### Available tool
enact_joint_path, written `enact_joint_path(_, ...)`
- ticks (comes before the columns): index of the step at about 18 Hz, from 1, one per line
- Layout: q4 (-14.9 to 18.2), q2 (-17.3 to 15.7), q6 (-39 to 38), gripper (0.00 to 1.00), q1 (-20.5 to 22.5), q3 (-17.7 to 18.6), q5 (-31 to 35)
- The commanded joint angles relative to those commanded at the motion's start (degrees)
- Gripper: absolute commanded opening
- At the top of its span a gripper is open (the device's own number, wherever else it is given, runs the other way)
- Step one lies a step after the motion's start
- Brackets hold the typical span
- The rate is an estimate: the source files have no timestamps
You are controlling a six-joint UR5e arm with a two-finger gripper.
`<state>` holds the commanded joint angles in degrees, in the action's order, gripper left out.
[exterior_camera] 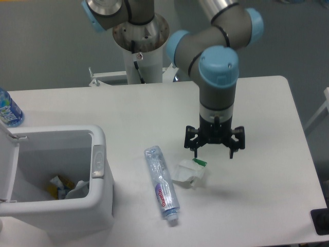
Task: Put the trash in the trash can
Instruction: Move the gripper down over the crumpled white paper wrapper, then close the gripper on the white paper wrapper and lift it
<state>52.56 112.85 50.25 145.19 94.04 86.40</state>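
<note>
- My black two-finger claw (pixel 214 151) is spread wide, fingers pointing down, nothing in it.
- It hangs right of tabletop centre, well above and slightly right of the small crumpled white wrapper with a green tab (pixel 188 172). The left fingertip is still high above the green tab; it doesn't touch.
- The wrapper lies flat on the white tabletop (pixel 267 170), a little toward the front edge from centre.
- The flattened clear plastic bottle with a red-purple label (pixel 162 183) lies just left of the wrapper, not touching it. Its long axis runs roughly back to front, cap end toward the front edge.
- The large white rectangular plastic bin with rounded corners (pixel 100 206) sits at the front-left corner of the tabletop, well apart from both pieces. Its lid is open and swung out to the left.
- The grey latch tab (pixel 97 161) shows on the bin's right rim, facing the bottle.
- Inside the bin I see some scraps (pixel 64 186), white and yellow; I can't make out what they are.
- An uncrushed clear bottle with a blue label (pixel 8 109) stands at the left edge of the tabletop, behind the bin, partly cut off by the frame.
- The arm's white base column (pixel 141 51) stands behind the back edge.
</note>
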Motion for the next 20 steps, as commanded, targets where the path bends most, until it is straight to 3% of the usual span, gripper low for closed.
enact_joint_path(8,-0.4,4.4,5.4,1.0,-1.0,1.9,0.3)
enact_joint_path(11,-3.2,5.5,5.3,1.0,-2.2,3.4,0.4)
enact_joint_path(15,-4.7,6.2,5.0,1.0,-2.6,4.0,0.4)
enact_joint_path(19,-5.1,6.9,5.1,0.89,-2.9,3.5,2.7)
enact_joint_path(20,-5.1,7.0,4.9,0.74,-2.9,3.3,2.8)
